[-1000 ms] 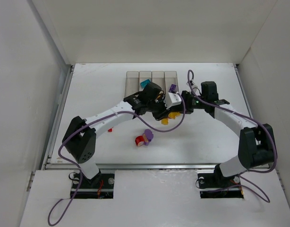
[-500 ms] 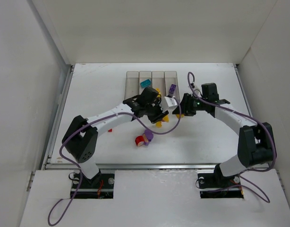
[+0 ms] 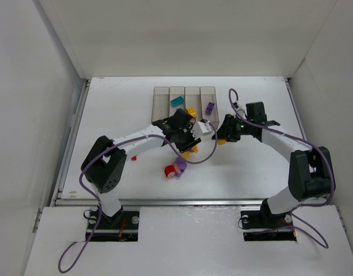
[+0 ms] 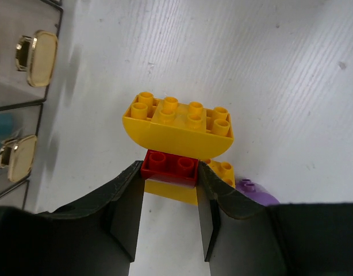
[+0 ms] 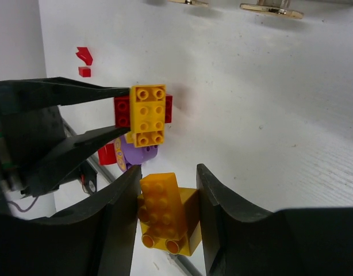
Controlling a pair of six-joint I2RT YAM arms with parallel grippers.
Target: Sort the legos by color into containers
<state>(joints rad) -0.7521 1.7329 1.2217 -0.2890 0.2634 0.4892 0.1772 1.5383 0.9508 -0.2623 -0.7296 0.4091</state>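
**Two grippers facing each other below the bins.** In the left wrist view, the left gripper (image 4: pixel 169 175) is closed to a narrow gap on a small red studded plastic brick (image 4: pixel 168 167). This brick carries a yellow studded brick with a rounded underside (image 4: pixel 177 123) and has a further yellow piece beneath it. We judge that the grip is taken on the red middle so that the yellow parts stay exposed for pulling off, since a mixed clump cannot be binned as it is.

In the right wrist view, the right gripper (image 5: pixel 168 190) pinches a separate stack of yellow studded bricks (image 5: pixel 165 214) between its fingers, and it faces the left-held clump at centre left.

In the top view, the four clear greyish plastic bins joined in a row (image 3: pixel 160 100) lie at upper centre. The second bin holds a teal brick (image 3: pixel 177 102) and the fourth a purple brick (image 3: pixel 210 107). A loose yellow brick (image 3: pixel 191 111) lies at the lower end of the third bin; we cannot tell whether it is inside.

A red-and-purple clump (image 3: pixel 175 168) lies unsorted on the white table (image 3: pixel 251 172) at lower centre.
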